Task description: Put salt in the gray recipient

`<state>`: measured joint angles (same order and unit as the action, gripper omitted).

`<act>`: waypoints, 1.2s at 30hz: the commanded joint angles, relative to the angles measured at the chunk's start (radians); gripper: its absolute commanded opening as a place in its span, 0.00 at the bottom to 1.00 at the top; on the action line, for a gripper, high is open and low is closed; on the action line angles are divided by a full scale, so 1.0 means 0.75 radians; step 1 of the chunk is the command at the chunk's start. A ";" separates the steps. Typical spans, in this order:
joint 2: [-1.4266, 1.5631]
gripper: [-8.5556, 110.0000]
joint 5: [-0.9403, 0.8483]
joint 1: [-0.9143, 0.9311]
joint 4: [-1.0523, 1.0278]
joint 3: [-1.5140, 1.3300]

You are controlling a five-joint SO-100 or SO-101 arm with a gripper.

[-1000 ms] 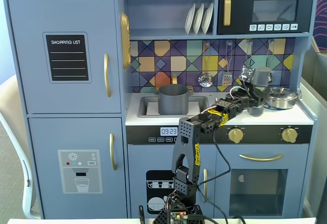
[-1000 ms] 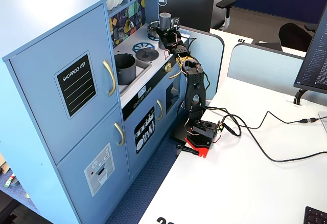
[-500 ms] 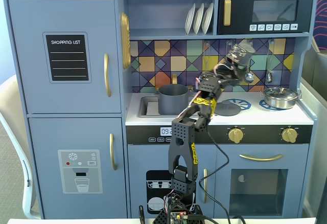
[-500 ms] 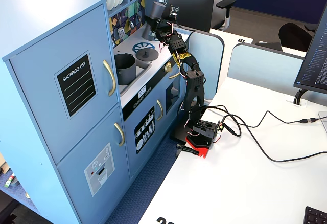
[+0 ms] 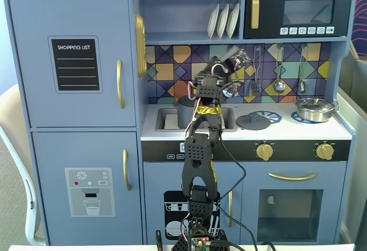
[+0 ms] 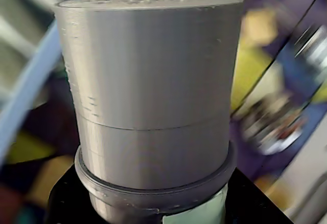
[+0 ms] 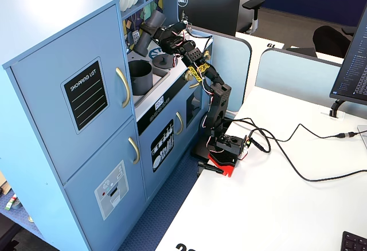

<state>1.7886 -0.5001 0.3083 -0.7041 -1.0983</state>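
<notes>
My gripper (image 5: 229, 69) is shut on the salt (image 5: 237, 59), a slim gray shaker held tilted in the air in front of the tiled backsplash. In a fixed view the salt (image 7: 148, 33) hangs above the gray recipient (image 7: 140, 77). From the front the gray recipient (image 5: 184, 111) stands in the sink, below and left of the salt and partly hidden by the arm. In the wrist view the salt (image 6: 153, 91) fills the frame, with its pale green label at the bottom edge between the black fingers (image 6: 66, 203).
A flat gray lid (image 5: 253, 121) lies on the counter right of the sink (image 5: 166, 119). A shiny steel pan (image 5: 314, 109) sits on the far right burner. Utensils (image 5: 278, 70) hang on the backsplash behind the gripper. A shelf with plates (image 5: 223, 20) is overhead.
</notes>
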 commanded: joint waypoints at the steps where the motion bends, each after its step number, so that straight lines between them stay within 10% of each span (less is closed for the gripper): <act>1: 0.117 0.07 0.215 -0.133 0.002 0.098; 28: 0.184 0.07 1.869 -0.456 -0.018 0.006; 36: 0.188 0.07 2.021 -0.538 0.039 -0.045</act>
<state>1.8684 0.9741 -0.0844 -0.7118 -1.1459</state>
